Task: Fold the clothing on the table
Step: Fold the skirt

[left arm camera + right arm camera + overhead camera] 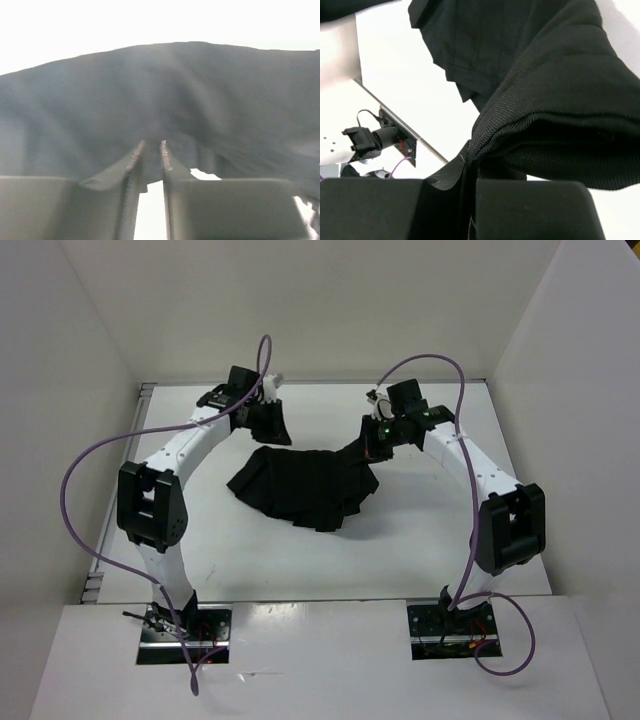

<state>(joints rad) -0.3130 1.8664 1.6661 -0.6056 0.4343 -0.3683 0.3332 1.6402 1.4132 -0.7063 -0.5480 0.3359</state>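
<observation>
Closest to the lens on your right wrist, the two blocky, matte black fingers (530, 210) of the right gripper (470, 175) stand pressed together with a fold of the clothing (560, 100) pinched between them, so you have hold of it there. From that pinch the cloth swells into a thick, rounded roll with a fine diagonal weave, then falls away in flatter pleated panels onto the table (405, 65), which is plain, smooth and white. On your other side, the left gripper (151, 147) shows grey, wedge-shaped fingers (225, 210) with only a thin slit between them. White shows through the slit lower down, and blurred dark fabric fills the view just beyond the tips, but you cannot tell whether any of it is nipped. Seen from above, the clothing lies near the middle of the table, between the left arm (180, 450) and the right arm (470, 465). It is a soft, crumpled black heap with its long axis running left to right. Its far right corner is drawn up into a peak at your right gripper, while the near edge spreads in jagged, overlapping pleats. The left end sits low, near the left gripper.
</observation>
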